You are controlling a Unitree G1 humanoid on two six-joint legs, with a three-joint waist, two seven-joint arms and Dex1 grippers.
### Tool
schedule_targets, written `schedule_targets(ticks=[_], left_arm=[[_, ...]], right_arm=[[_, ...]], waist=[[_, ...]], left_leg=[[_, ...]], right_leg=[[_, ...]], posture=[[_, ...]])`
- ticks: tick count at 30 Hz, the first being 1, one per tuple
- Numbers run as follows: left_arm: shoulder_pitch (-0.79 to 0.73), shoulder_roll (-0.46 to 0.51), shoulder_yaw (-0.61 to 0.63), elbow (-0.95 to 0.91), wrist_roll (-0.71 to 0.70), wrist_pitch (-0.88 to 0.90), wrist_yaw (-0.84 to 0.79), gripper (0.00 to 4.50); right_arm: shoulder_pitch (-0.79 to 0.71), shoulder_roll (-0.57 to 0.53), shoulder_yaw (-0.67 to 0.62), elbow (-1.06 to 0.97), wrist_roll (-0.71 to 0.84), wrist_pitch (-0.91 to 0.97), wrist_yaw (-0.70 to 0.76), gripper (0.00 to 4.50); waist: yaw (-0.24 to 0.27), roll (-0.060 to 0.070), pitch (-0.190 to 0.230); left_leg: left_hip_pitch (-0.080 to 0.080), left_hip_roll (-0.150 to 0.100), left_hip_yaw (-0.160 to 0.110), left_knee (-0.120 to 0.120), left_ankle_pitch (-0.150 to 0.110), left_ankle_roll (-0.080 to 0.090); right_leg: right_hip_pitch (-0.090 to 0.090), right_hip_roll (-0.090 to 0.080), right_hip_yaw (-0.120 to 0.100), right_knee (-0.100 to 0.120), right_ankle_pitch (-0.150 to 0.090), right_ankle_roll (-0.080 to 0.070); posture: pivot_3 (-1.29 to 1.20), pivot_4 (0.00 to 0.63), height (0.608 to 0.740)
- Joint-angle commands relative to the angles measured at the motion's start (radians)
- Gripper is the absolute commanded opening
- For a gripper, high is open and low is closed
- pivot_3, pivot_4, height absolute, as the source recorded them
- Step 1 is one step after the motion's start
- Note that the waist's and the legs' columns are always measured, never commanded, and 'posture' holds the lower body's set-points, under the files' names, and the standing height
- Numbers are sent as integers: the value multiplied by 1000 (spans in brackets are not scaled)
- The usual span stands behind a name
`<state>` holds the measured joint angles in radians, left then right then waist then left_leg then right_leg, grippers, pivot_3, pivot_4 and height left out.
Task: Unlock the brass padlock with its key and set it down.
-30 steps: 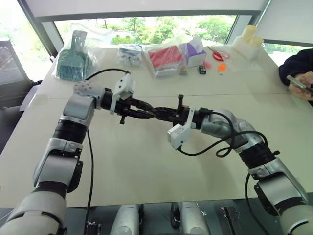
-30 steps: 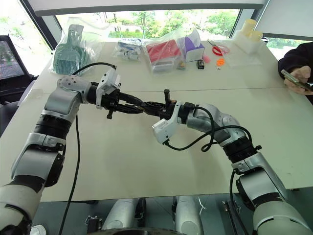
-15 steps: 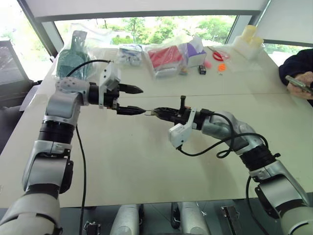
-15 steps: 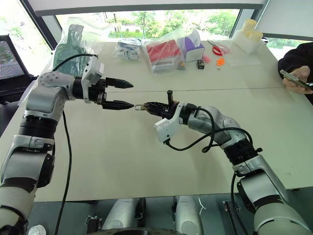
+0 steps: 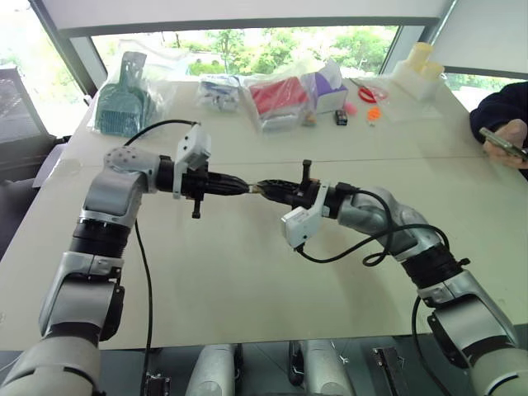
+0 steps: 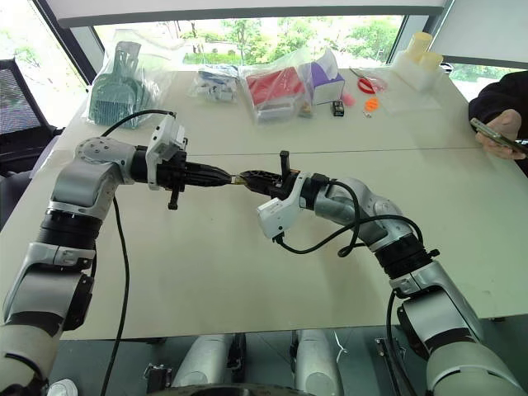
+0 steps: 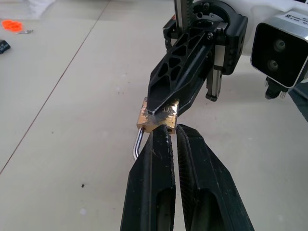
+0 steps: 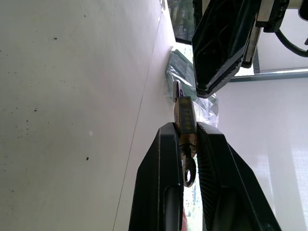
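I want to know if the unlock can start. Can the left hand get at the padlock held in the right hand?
Probably yes. The left hand is shut, its tips right against the brass padlock that the right hand clamps above the table, nothing between them. The key itself can't be made out.

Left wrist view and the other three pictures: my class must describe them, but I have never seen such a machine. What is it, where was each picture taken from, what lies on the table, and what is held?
It is a humanoid robot with two arms, each ending in a two-fingered claw. Two pictures look down from its head; the other two look along each claw from its wrist. The right claw is shut on the brass padlock. The left claw is shut, its tips at the padlock; whether it pinches a key I cannot tell. Bagged goods lie at the table's far edge.
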<state>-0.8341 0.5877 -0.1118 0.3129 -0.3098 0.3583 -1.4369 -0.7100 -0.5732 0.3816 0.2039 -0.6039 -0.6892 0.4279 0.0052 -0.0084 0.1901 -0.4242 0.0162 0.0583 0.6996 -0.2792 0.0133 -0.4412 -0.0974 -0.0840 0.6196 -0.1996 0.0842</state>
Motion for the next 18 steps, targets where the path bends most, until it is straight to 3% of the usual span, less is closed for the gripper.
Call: schedule_targets(ticks=[1,13,18], left_arm=[[-4,4,-13,23,24,-44,2,219],[-67,-60,16,193,51,-161,86,219],[-56,-42,22,187,49,-163,80,219]], right_arm=[[-4,-5,-26,-46,31,-2,0,0],[-7,-4,-27,-59,42,3,13,0],[9,-3,-22,-64,44,11,18,0]], waist=[[0,0,0],[3,0,0],[-1,0,0]], left_leg=[[0,0,0,0,0,0],[0,0,0,0,0,0],[0,0,0,0,0,0]], right_leg=[[0,0,0,0,0,0],[0,0,0,0,0,0],[0,0,0,0,0,0]], posture=[[0,150,740],[0,150,740],[0,150,740]])
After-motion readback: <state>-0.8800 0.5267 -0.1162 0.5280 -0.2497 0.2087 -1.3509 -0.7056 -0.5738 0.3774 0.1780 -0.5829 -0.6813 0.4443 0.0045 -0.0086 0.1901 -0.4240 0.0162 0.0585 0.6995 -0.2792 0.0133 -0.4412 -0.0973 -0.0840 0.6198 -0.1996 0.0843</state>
